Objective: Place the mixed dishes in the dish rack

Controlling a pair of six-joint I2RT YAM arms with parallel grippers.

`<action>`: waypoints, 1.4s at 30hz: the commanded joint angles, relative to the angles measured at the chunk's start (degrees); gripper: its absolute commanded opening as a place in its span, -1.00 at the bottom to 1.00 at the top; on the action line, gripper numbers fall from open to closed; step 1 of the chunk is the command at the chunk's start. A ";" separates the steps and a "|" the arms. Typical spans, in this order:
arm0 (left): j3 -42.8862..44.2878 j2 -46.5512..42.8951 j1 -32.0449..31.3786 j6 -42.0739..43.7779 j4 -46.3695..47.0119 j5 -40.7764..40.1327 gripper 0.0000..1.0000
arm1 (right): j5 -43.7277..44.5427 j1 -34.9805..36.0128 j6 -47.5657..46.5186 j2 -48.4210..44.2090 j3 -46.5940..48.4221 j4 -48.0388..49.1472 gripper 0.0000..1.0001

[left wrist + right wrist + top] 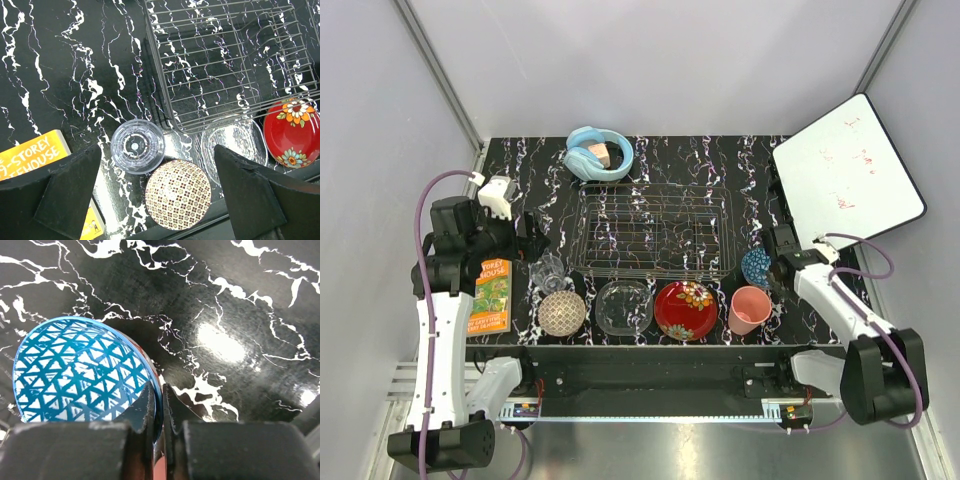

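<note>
Tabletop [720, 160]: black marble-look, white veining. Dish rack [655, 228]: thin silver wire grid, rectangular, low sides, at centre.

Along its near side, L to R:
- clear tumbler [548, 270], round, concentric rings in base
- beige lattice-patterned bowl [561, 313]
- clear glass bowl [624, 307]
- glossy red floral plate [685, 310]
- pink plastic cup [750, 310]

Blue patterned bowl [75, 370], triangle-mesh print, is tilted just off the rack's right near corner.

Right arm reaches fwd-left. Right gripper [160, 405] is clenched on the bowl's rim. Left arm runs along left edge, wrist turned toward rack. Left gripper [157, 150] is released, fingers spread wide above tumbler and beige bowl.

Yellow book [35, 155] at left reads "STOREY TREEHOUSE". White board [848, 170], far right: red marks, illegible.
</note>
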 commanded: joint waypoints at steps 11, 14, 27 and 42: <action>-0.32 -0.19 0.19 0.94 2.45 -0.08 0.98 | 16.62 0.73 -13.97 -10.89 12.41 -2.17 -1.00; -0.58 -0.80 0.28 1.29 2.45 -0.08 0.98 | 23.64 4.50 -17.40 -6.95 18.03 -2.25 -1.00; 0.04 -2.47 0.28 3.13 -0.54 -1.74 0.98 | 54.43 26.39 -34.71 23.21 42.04 -3.13 -1.00; -1.28 -1.51 0.28 3.84 -0.01 -1.57 0.98 | 60.77 31.14 -42.01 44.13 55.22 -3.57 -1.00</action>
